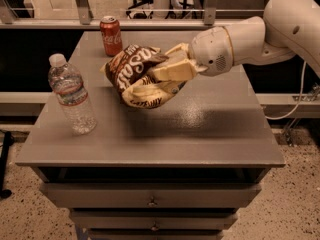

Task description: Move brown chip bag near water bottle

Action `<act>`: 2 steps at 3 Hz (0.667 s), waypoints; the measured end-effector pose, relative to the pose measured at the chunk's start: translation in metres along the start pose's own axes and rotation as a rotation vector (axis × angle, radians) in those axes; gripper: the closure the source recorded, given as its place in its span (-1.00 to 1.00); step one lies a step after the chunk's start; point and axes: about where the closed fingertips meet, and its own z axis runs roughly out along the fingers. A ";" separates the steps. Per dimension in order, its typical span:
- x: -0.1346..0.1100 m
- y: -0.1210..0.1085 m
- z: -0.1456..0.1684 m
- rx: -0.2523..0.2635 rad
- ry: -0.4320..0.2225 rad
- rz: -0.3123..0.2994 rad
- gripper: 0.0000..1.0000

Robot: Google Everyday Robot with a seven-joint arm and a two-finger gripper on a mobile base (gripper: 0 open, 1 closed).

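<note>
1. the water bottle [72, 96] stands on the left side of the table [210, 134].
2. the soda can [110, 35] stands near the back edge, behind and right of the bottle.
3. the gripper [167, 76], coming from the right, clasps the brown chip bag [132, 71] over the table's middle, right of the bottle.

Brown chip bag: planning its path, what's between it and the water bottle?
Camera view: only bare tabletop between water bottle and brown chip bag, held in the gripper.

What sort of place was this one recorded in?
Probably an office or lab: a grey drawer cabinet as table, speckled hard floor, a chair base beyond the rail. The gripper holds the brown chip bag above the cabinet.
</note>
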 end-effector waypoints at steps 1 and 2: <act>0.000 0.011 0.023 -0.034 -0.019 -0.019 1.00; 0.008 0.017 0.043 -0.058 -0.013 -0.008 0.83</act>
